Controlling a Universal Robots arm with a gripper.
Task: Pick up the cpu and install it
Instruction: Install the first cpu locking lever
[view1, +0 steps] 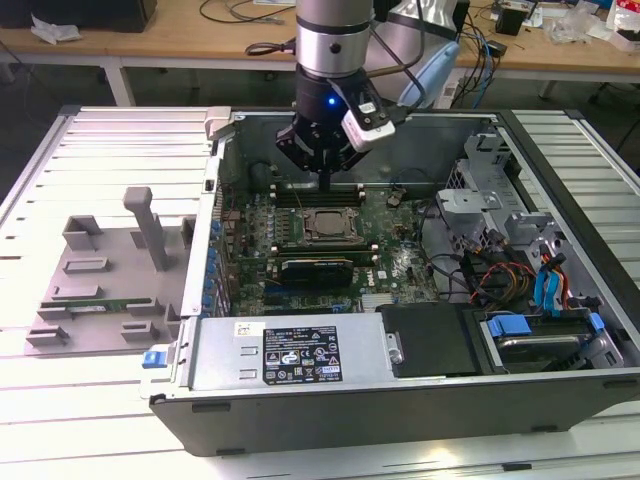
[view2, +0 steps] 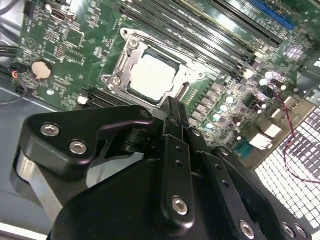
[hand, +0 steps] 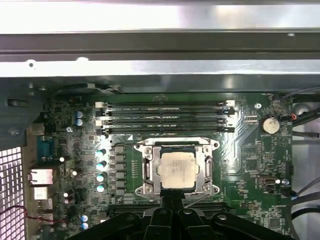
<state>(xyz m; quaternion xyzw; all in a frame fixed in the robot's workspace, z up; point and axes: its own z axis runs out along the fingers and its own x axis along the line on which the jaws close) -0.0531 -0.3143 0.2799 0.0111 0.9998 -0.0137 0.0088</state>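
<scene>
While my arm hangs over the open case (view1: 560, 330), I see the gripper (view1: 324, 182) low above the board (view1: 400, 265), its black fingers (view2: 176, 120) drawn together into one narrow stem with nothing between them. In the second wrist view the tip of that stem (view2: 172, 106) stands just off the near edge of the cpu (view2: 154, 76); whether it touches the chip or the frame, I cannot tell.

The cpu lies flat in its socket (hand: 176, 150), silver top up, ringed by the metal frame (view2: 131, 46). In the first wrist view I find it (hand: 176, 169) straight ahead of the fingertips (hand: 172, 200), with the socket bracket on either side of it. From the exterior view the chip (view1: 330, 226) sits directly under the gripper.

Beyond the socket, on the far side from the fingers, four memory slots (hand: 165, 116) run in a row. A coin cell (hand: 270, 124) sits off to one side of them on the board; in the second wrist view the same cell (view2: 41, 70) lies well apart from the fingers.

Outside the case, toward the exterior view's left and well away from the gripper, a grey fixture (view1: 110, 270) rests on the slatted table (view1: 60, 420), with a green memory stick (view1: 95, 303) lying on it. A workbench (view1: 200, 40) strewn with cables stands behind the arm.
</scene>
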